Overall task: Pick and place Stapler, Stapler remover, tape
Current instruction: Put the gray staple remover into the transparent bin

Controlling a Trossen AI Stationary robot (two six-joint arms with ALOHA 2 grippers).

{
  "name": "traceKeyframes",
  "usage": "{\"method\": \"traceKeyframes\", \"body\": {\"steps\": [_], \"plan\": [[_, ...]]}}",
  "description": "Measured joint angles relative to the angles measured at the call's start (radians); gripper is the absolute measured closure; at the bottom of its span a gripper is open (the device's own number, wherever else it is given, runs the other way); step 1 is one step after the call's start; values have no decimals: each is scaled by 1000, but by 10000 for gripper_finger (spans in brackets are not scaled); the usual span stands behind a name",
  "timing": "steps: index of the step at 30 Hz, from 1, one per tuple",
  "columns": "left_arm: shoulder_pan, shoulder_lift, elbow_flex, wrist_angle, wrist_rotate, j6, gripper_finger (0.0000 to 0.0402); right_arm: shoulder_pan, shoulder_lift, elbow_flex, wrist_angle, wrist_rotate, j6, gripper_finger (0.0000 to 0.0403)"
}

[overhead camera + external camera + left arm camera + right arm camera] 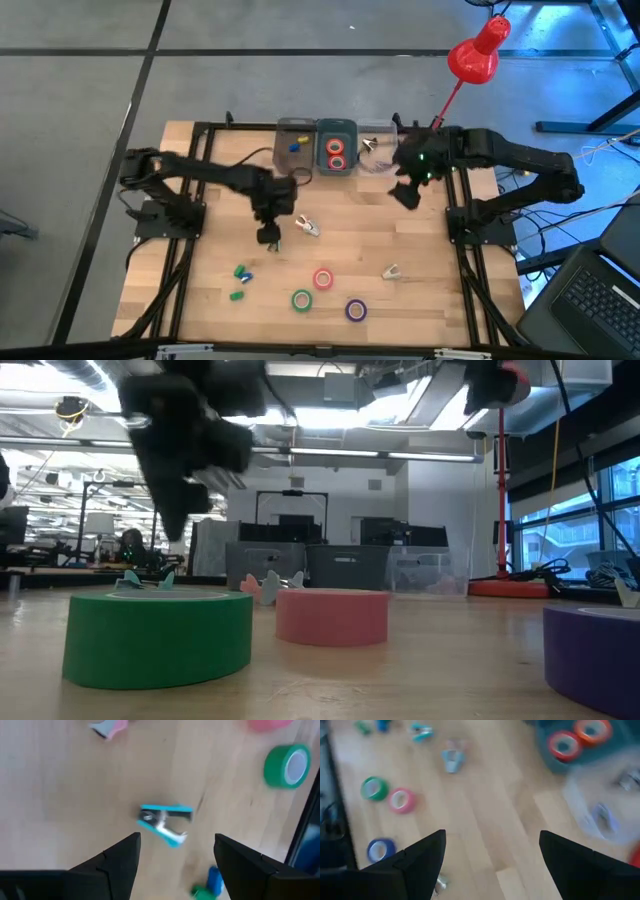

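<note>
Stapler remover (165, 824), seemingly teal, lies under the left hand (175, 852), its fingers spread, empty.

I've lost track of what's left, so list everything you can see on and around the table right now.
Loose tape: 3; pink roll, green roll, purple roll; table's near part.
Binned tape: 2; red roll, orange roll; in the teal bin.
Staple removers: 3; teal remover under the left arm, pale remover beside it, another remover right of the rolls.
Small blocks: green and blue; near left.
Other bins: grey bin holding blue and yellow pieces, clear bin, contents unclear.
Lamp: 1; red; at the table's far right.
Laptop: 1; dark; off the table, right.
Left end effector: open, over the teal remover.
Right end effector: open, empty, by the clear bin.
</note>
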Motion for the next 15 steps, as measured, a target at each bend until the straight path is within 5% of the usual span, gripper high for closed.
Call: {"method": "traceKeyframes", "body": {"steps": [7,15], "plan": [[-220,-297,-178,117,-283,-393,160,230,0,-28,83,137,-21,80],[-300,-460,-225,82,-512,-407,160,308,2,-189,62,92,-21,80]]}}
